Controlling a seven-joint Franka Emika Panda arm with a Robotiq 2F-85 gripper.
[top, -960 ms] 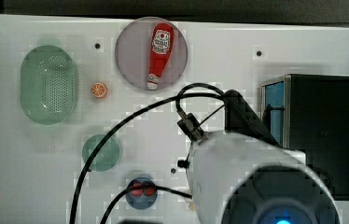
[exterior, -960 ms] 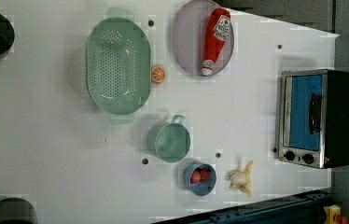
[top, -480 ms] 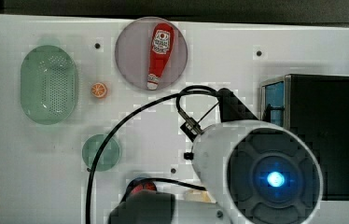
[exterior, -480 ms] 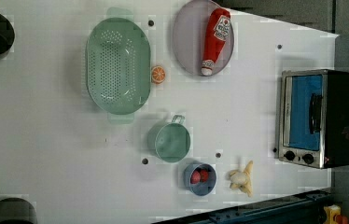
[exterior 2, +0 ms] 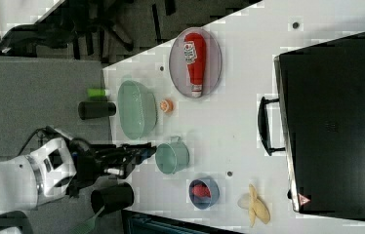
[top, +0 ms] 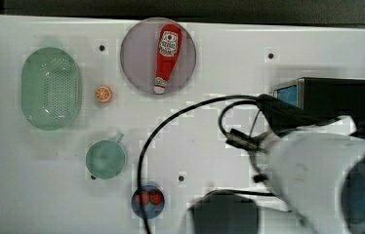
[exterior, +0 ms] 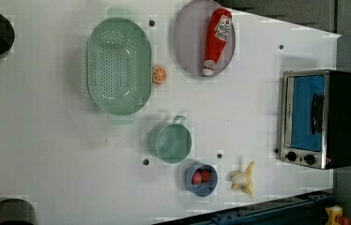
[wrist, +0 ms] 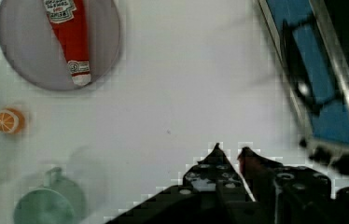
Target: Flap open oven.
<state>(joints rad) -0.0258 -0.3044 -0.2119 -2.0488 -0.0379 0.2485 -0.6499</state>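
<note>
While the arm swung toward the top view's right, the gripper (wrist: 228, 150) narrowed to nearly clenched, holding nothing, and faced the oven (exterior: 321, 118) (door closed) at the table's (exterior: 47, 140) end.

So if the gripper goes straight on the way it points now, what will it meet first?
Most likely the bare white table: the wrist view shows the gripper aimed at clear tabletop between the plate and the oven. Depth is hard to judge.
</note>
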